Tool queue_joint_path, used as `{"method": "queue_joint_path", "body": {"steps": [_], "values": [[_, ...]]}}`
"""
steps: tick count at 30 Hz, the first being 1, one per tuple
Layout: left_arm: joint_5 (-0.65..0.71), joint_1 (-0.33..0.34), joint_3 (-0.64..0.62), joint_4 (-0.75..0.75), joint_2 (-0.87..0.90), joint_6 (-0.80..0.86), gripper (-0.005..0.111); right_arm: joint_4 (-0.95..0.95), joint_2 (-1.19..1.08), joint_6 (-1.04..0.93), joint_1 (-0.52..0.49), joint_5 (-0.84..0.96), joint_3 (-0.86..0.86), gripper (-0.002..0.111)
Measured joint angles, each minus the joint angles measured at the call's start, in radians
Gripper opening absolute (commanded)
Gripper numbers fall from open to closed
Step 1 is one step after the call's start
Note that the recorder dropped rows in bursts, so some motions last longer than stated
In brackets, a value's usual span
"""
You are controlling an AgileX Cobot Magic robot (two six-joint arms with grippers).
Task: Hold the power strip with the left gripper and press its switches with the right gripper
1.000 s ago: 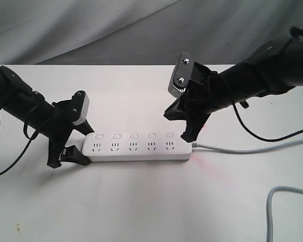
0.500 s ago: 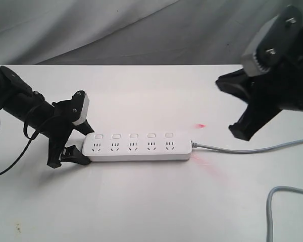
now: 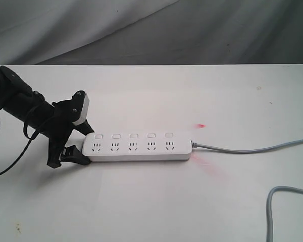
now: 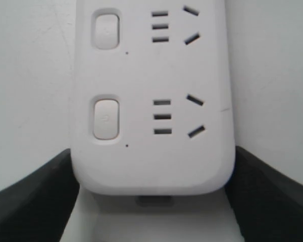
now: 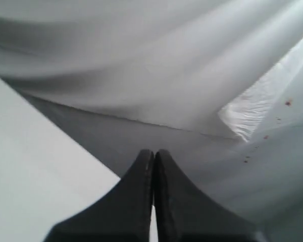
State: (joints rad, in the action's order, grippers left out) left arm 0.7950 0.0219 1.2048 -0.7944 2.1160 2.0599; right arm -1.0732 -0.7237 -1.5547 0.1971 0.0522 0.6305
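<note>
While clamping the power strip by its left end with the left gripper, jaws spread wide across its width, pins it flat on the worktop. Lies lengthwise left to right, switches lined along the far edge, cable trailing right. Finds the right gripper pinched shut on nothing, off-scene. Probably needs an approach from the cable end.

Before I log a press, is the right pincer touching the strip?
Apart. The right wrist view shows the right pincer shut, facing only grey cloth; the exterior view shows the strip without it.
</note>
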Motion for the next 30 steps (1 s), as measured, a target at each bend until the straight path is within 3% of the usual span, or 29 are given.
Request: {"method": "queue_joint_path", "body": {"steps": [8,15,17,20,22,30], "values": [[0.000,0.000,0.000,0.000,0.000,0.000,0.046,-0.058,0.453,0.115,-0.193,-0.052,-0.333,0.000],[0.000,0.000,0.000,0.000,0.000,0.000,0.046,-0.123,0.470,0.134,-0.198,-0.081,-0.402,0.000],[0.000,0.000,0.000,0.000,0.000,0.000,0.046,0.050,0.470,0.337,-0.198,-0.117,-0.409,0.000],[0.000,0.000,0.000,0.000,0.000,0.000,0.046,0.527,0.470,0.913,-0.198,-0.165,-0.445,0.000],[0.000,0.000,0.000,0.000,0.000,0.000,0.046,0.716,0.478,1.170,-0.199,-0.170,-0.494,0.000],[0.000,0.000,0.000,0.000,0.000,0.000,0.046,0.813,0.586,1.329,-0.199,-0.144,-0.623,0.000]]}}
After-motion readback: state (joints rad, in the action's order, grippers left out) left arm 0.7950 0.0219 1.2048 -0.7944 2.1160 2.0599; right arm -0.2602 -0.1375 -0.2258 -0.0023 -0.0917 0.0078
